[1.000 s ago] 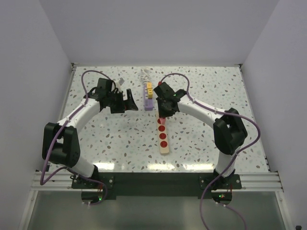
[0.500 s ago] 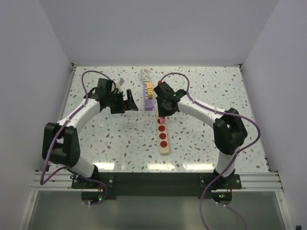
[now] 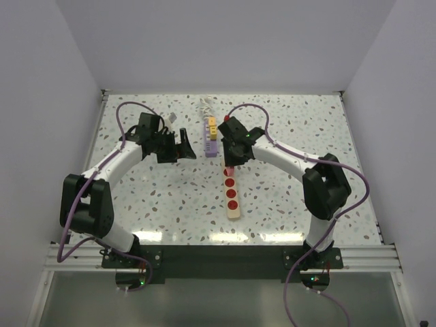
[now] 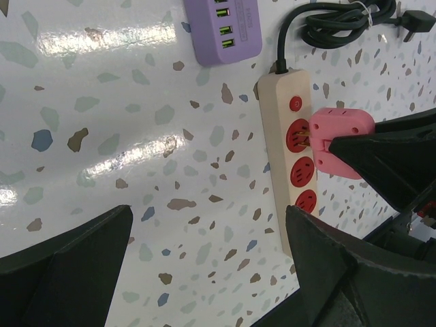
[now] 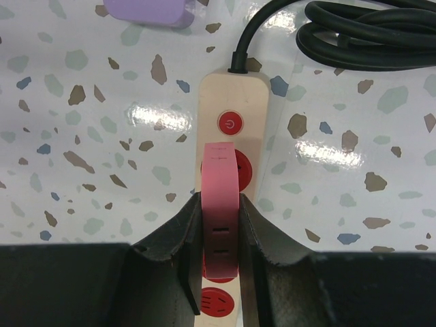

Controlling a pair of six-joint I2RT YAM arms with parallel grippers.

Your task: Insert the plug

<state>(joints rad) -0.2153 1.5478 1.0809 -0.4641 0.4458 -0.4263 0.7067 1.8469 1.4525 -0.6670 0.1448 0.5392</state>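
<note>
Noted right end effector (image 5: 219,201) clamped tight on the flat sides of the pink plug (image 5: 219,167), holding it on edge over the strip (image 5: 231,95). From the left wrist view, saw brass prongs (image 4: 305,134) at the face of the first red socket (image 4: 296,135) below the switch (image 5: 229,124), with a gap between plug body and strip. Judged at the mouth of the socket, not seated; depth of prongs not discernible. Found the strip flat on the desk (image 5: 82,129), apparently unfixed, cord (image 5: 354,27) coiled past its far end, purple hub (image 4: 223,27) near that same end. Noted left end effector (image 4: 204,266) spread fully wide, holding nothing, hovering off to the strip's side and apart from it. For a clean insertion: push along the prong axis only, straight into the socket face, no sideways lean. Watch for tilt of the plug between the fingers (image 5: 170,238), likely enough with a narrow grip on flat sides. Expect sliding or rocking of the unbraced strip under any off-axis push; consider lowering the left end effector onto the strip's free end to pin it. Press to full contact of plug body and strip face, no brass showing. Release by opening squarely, without dragging the plug back out. Steer clear of the switch throughout.
</note>
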